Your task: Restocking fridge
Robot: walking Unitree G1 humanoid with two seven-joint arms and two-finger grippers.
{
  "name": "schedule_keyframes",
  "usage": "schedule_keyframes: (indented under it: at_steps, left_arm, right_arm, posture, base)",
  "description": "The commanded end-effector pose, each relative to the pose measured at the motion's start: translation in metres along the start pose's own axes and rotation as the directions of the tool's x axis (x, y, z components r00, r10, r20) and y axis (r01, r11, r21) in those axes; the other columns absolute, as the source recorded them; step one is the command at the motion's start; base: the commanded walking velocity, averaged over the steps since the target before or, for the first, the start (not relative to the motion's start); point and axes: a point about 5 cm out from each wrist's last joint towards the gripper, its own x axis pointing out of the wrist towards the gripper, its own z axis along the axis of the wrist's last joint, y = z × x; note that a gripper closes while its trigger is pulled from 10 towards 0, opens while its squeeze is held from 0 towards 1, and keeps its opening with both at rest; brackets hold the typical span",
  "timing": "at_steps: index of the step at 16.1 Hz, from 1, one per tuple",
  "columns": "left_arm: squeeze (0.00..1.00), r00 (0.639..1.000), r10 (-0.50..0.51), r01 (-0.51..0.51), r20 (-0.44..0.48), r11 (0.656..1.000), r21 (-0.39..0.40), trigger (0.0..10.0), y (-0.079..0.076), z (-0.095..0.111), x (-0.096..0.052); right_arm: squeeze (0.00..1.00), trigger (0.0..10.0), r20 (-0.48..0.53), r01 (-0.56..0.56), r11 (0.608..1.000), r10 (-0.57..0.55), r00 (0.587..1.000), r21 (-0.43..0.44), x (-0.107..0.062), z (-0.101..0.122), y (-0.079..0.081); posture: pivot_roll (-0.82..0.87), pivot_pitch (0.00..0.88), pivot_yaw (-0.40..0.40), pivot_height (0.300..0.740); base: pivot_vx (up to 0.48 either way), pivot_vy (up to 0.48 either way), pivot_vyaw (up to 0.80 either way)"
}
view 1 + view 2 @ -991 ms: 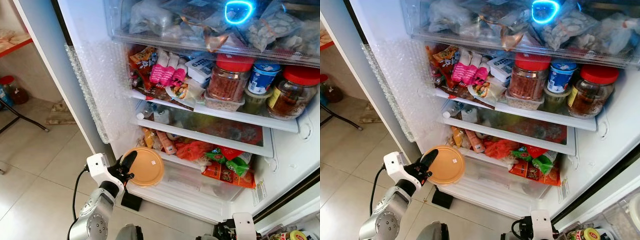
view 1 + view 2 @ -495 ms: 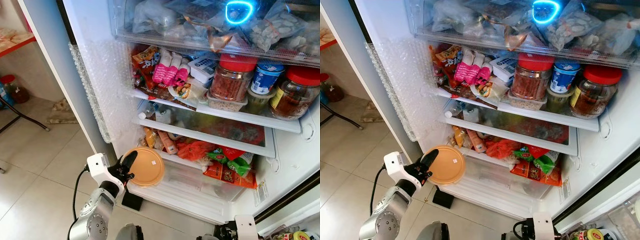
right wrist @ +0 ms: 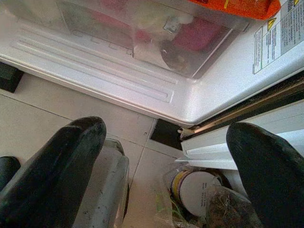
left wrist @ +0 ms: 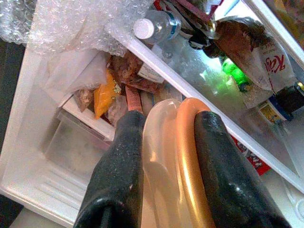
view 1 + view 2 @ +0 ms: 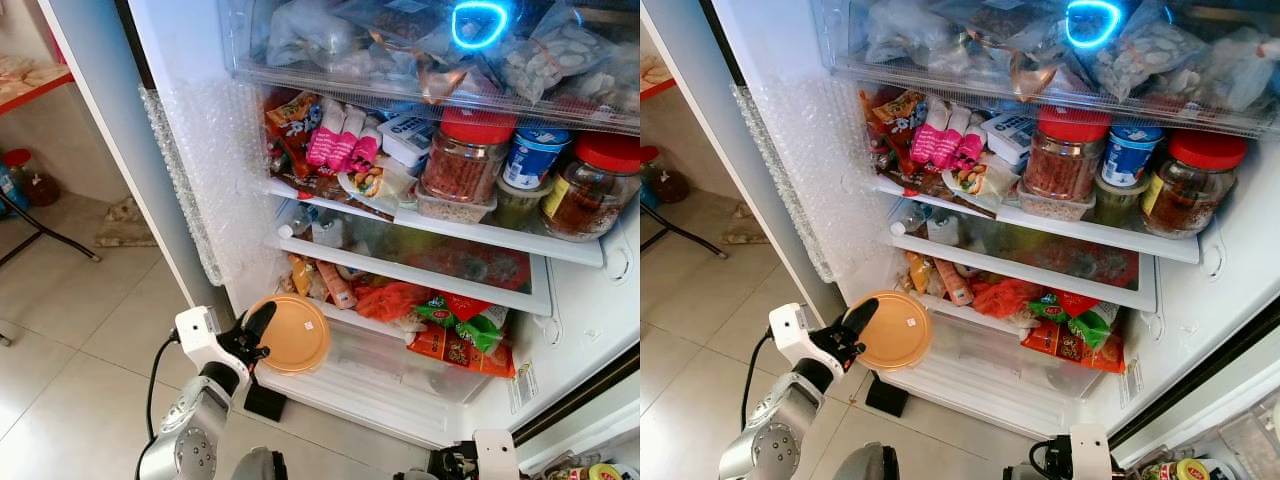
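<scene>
Left gripper clamps orange-lidded container; right gripper spread; labels unreadable.

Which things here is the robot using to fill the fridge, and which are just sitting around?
For the job:
- round orange-lidded container, pinched in the left gripper
- open fridge

Just sitting around:
- red-lidded jars on the shelf
- pink packet
- water bottle
- orange snack bag
- right gripper, open, low by the floor
</scene>
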Motion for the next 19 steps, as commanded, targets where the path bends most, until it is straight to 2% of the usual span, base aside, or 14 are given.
schedule_keyframes:
  at_steps: [1, 6, 9, 19]
  left_arm:
    - [0.00, 1.000, -0.011, 0.011, -0.005, 1.000, 0.001, 10.0, -0.0012, 0.0000, 0.0008]
    - [0.00, 1.000, -0.023, 0.023, -0.012, 1.000, -0.002, 10.0, -0.0024, -0.0002, 0.0022]
    - [0.00, 1.000, -0.027, 0.027, -0.012, 1.000, -0.003, 10.0, -0.0028, 0.0000, 0.0029]
    - [0.00, 0.999, -0.036, 0.036, -0.011, 0.999, -0.008, 10.0, -0.0043, 0.0002, 0.0051]
  right_arm:
    - [0.00, 10.0, -0.045, 0.031, 0.999, -0.030, 0.999, 0.030, -0.0038, -0.0106, -0.0073]
    - [0.00, 10.0, -0.044, 0.031, 0.999, -0.030, 0.999, 0.038, -0.0036, -0.0104, -0.0052]
    - [0.00, 10.0, -0.046, 0.015, 0.999, -0.013, 0.999, 0.036, -0.0034, -0.0104, -0.0035]
    - [0.00, 10.0, -0.058, 0.000, 0.999, 0.002, 0.998, 0.041, -0.0034, -0.0124, 0.0015]
  posture:
    - [-0.06, 0.071, 0.022, 0.642]
    - [-0.06, 0.068, 0.022, 0.642]
    - [-0.06, 0.065, 0.022, 0.642]
    - [-0.06, 0.063, 0.022, 0.642]
  base:
    - [0.000, 0.000, 0.00]
    - [0.000, 0.000, 0.00]
    - [0.000, 0.000, -0.67]
    - [0.000, 0.000, 0.00]
